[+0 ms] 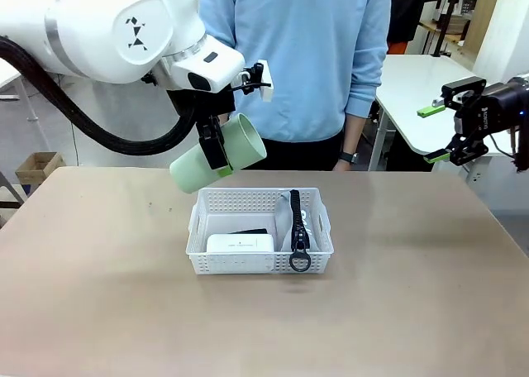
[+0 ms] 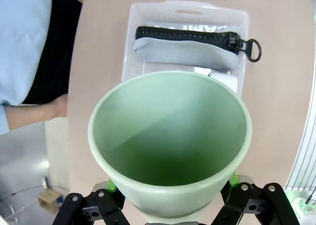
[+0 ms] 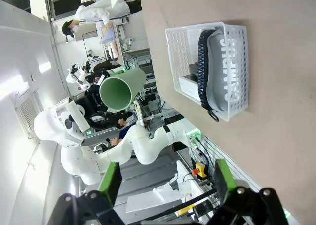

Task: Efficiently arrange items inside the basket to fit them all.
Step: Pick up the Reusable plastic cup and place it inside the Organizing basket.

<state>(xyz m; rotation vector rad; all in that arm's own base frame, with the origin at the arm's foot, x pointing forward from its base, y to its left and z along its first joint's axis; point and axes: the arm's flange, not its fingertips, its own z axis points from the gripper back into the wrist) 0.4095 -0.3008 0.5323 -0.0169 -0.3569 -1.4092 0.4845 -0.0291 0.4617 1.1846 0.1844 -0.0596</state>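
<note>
Right wrist view shows "CAMPUS" on the pouch [image 3: 224, 69]; left end effector [image 1: 216, 155] grips the cup [image 1: 221, 152].

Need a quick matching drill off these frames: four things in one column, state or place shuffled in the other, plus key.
1. pale green cup
2. grey pouch
3. white box
4. right gripper

A. open, holding nothing, off the table's right side
B. flat in the basket's left part
C. on edge in the basket's right part
D. held above the basket by the left gripper

Pairs: 1-D, 2-C, 3-B, 4-A
</note>
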